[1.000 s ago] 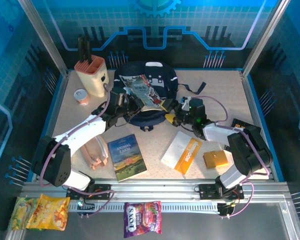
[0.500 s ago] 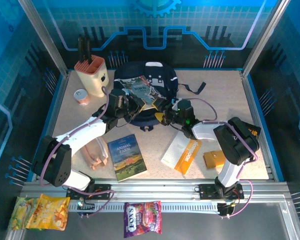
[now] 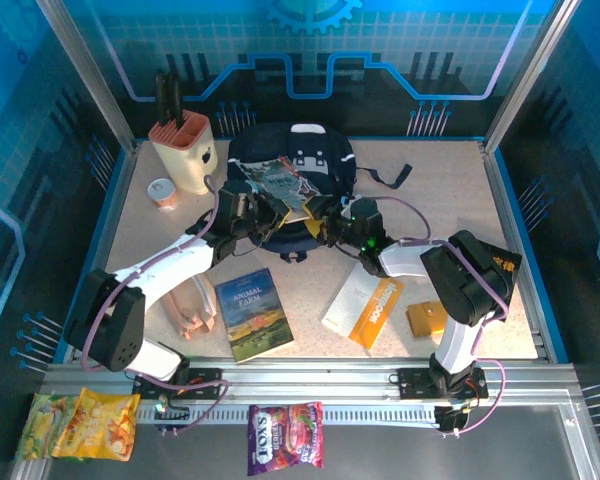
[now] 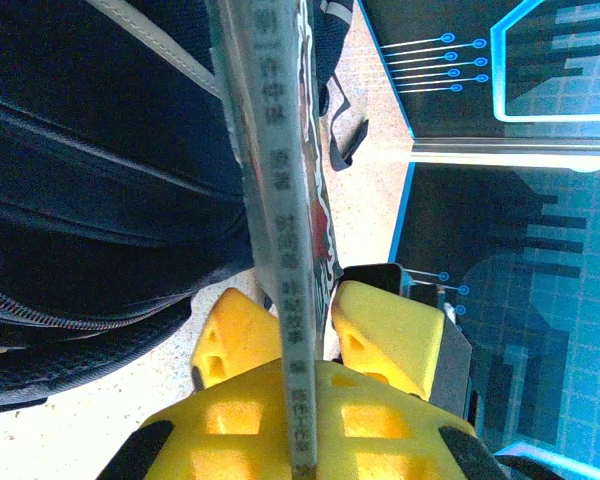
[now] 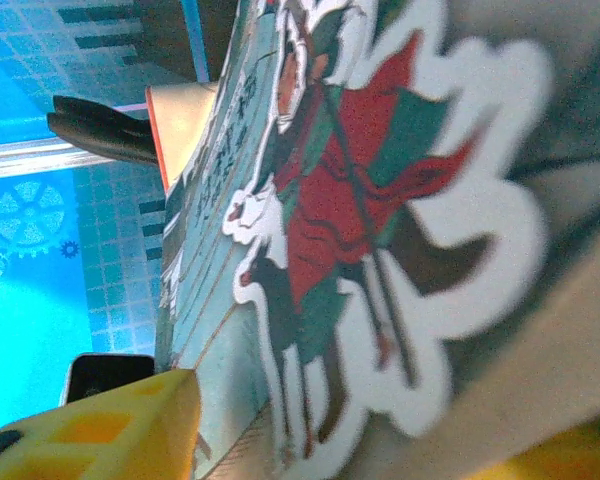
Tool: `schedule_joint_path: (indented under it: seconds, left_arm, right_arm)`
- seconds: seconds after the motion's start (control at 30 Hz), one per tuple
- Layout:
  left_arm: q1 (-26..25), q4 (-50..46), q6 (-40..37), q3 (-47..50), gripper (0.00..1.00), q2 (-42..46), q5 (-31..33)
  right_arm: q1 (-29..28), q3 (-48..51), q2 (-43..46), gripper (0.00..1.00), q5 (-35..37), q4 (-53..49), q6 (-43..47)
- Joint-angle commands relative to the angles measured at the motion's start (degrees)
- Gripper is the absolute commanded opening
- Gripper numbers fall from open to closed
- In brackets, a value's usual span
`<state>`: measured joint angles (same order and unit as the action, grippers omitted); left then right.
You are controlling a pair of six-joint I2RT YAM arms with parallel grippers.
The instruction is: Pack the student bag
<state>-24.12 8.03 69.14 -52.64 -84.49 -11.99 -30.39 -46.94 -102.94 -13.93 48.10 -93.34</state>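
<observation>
My left claw (image 4: 302, 335), low in frame, clenches the book (image 4: 278, 150) by its spine; the student bag (image 4: 90, 130) looks limp, so I'd grip its rim.

**Odds and Ends on the Counter**

A tan knife block (image 3: 183, 152) stands far left on the counter (image 3: 450, 200), with a small round tin (image 3: 162, 193) just beside it. An illustrated paperback (image 3: 283, 182) tilts up at the far middle. Nearer lie "Animal Farm" (image 3: 253, 313), a white-and-orange booklet (image 3: 362, 303) and an orange box (image 3: 430, 318). A purple snack bag (image 3: 285, 437) lies beyond the near rail.

Book (image 3: 280, 180) over student bag (image 3: 325, 155)
</observation>
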Motion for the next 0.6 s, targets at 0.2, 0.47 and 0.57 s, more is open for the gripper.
schedule_joint_path:
  seconds: [0.2,0.47,0.57]
  left_arm:
    - [0.1,0.8,-1.6,-0.9,0.07,-2.7,-4.2]
    - [0.5,-4.6,-8.4,-2.2,0.44,-2.7,-3.0]
    - [0.7,-9.2,-14.2,-3.8,0.61,-2.2,-1.2]
  right_arm:
    - [0.9,-3.1,0.9,0.33,-1.2,-4.8,1.9]
    - [3.8,-3.8,6.7,0.04,-0.8,-12.5,7.8]
    - [5.9,-1.4,11.3,0.00,0.2,-17.0,12.1]
